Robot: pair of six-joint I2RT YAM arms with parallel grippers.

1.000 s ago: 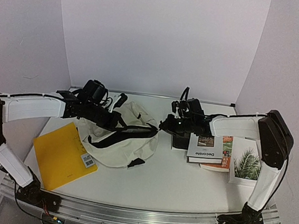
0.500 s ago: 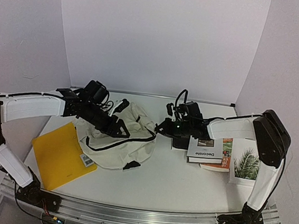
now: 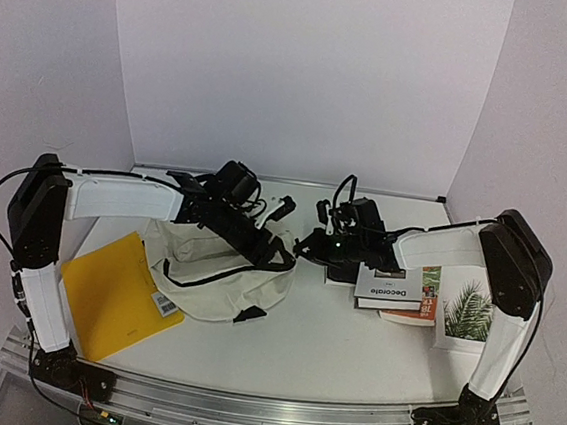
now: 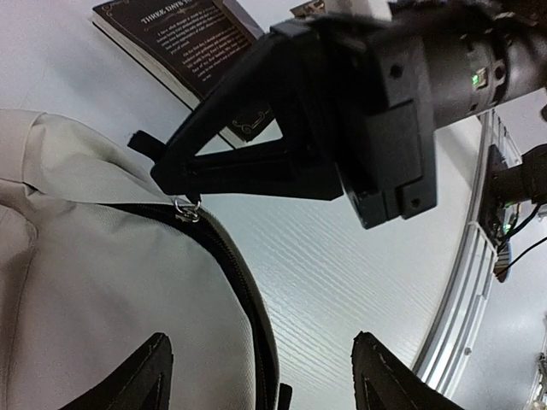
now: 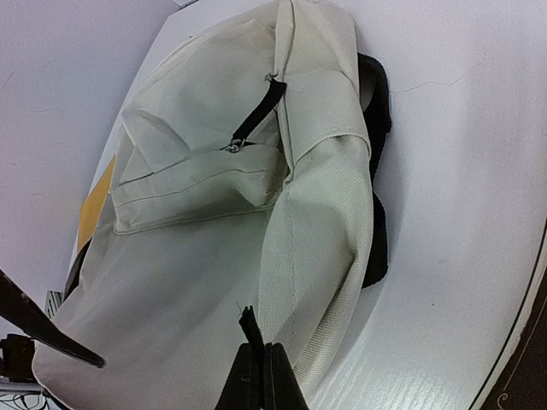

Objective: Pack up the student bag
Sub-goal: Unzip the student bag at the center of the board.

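Left pincer: relocated from left rim of cream fabric backpack with black zipper trim to its right end, just beside right pincer; jaws formerly closed, now parted. Backpack beneath it: sagged flatter.

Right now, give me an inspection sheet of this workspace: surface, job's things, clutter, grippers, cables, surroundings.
Surface: white table, no spills seen.
Job's things: cream student bag slumped left of centre; its inside is not visible.
Clutter: yellow envelope beside the bag on the left; stacked books and a palm-leaf print on the right.
Grippers: left gripper open above the bag's zip edge; right gripper shut, apparently pinching the zip pull.
Cables: black cable looping above the right wrist; wires at the arm bases.
Surroundings: plain pale walls on three sides; metal rail at the near edge.
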